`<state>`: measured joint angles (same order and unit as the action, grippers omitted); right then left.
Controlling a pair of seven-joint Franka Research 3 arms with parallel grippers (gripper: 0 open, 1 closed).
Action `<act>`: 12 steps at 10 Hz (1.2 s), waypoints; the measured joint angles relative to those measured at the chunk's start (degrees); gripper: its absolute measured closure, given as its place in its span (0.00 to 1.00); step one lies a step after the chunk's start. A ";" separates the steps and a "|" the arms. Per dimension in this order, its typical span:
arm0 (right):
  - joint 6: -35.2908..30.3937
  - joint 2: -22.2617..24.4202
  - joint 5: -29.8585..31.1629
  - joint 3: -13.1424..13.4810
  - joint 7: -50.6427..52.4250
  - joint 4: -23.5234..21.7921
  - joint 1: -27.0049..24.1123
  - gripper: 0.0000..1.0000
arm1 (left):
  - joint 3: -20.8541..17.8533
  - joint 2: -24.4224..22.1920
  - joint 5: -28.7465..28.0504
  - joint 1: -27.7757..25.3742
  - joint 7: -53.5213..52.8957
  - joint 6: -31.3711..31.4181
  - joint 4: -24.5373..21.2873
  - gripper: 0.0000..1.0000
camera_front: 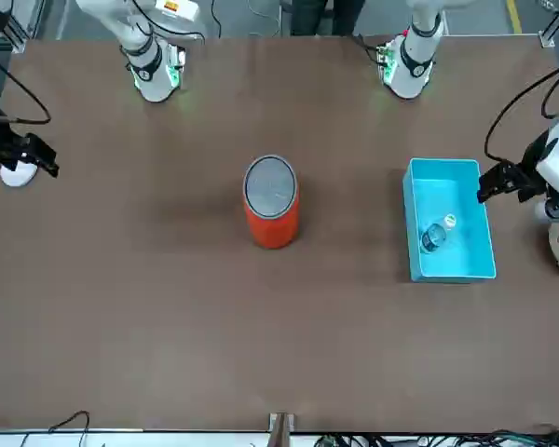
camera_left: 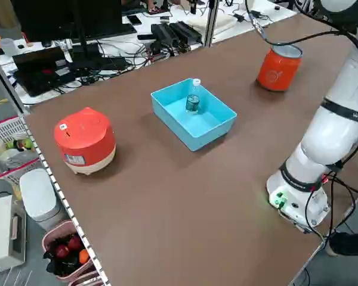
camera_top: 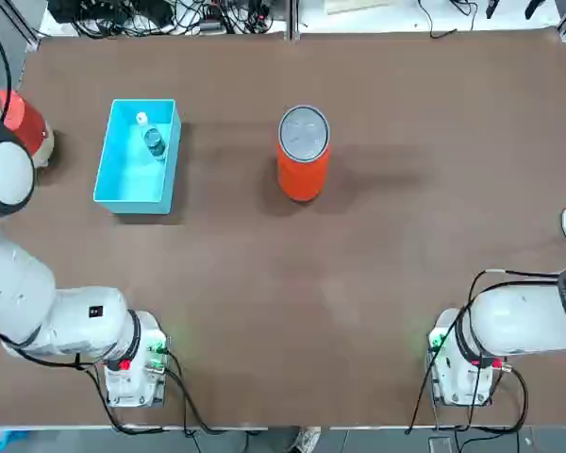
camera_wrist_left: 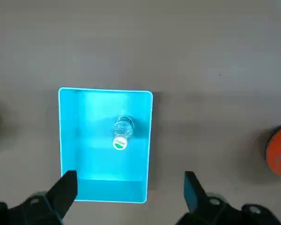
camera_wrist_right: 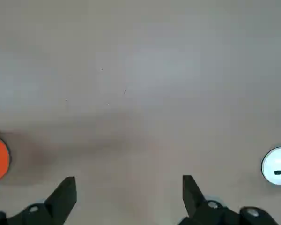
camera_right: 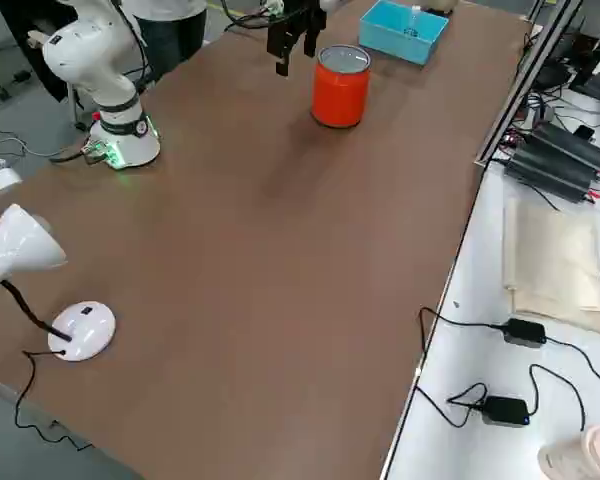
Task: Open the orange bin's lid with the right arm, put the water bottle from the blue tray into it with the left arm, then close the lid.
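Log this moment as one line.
lid: closed | water bottle: in blue tray | left claw: open, empty | right claw: open, empty

Top view: orange bin (camera_top: 301, 176) upright, upper middle of frame, plain orange cylinder, pale mark on its side in left side view. Lid (camera_top: 304, 133) on, closed: round grey disc, slightly shiny, darker rim. Blue tray (camera_top: 112, 174) upper left of frame, well apart from bin: light blue rectangle, low walls, open top, flat on table, long sides running roughly up-down. Water bottle (camera_top: 153, 140) standing upright in tray's upper half: small, clear plastic, white cap on, dark greenish label.
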<state>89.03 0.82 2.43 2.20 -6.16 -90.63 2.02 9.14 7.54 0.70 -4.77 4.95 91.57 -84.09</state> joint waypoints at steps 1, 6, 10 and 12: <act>0.00 0.00 0.00 0.00 0.00 0.00 0.00 0.00 | -0.01 -0.03 -0.02 -0.03 -0.12 0.00 0.01 0.00; 0.06 0.02 -0.04 -0.01 0.00 0.00 0.00 0.03 | -0.32 -0.04 -0.61 -0.18 -0.15 0.05 -1.63 0.00; 0.03 0.04 -2.03 -0.66 -0.14 -0.02 0.14 0.67 | -0.34 0.22 -1.45 -0.64 0.11 9.57 -12.53 0.00; 0.39 0.04 -3.08 -1.15 -7.09 -0.07 3.24 0.85 | -0.33 -0.37 -1.51 -1.87 0.21 15.62 -17.86 0.00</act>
<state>89.42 0.86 -0.64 1.05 -13.24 -90.70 5.25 8.81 7.16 -0.81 -6.64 5.15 107.18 -101.95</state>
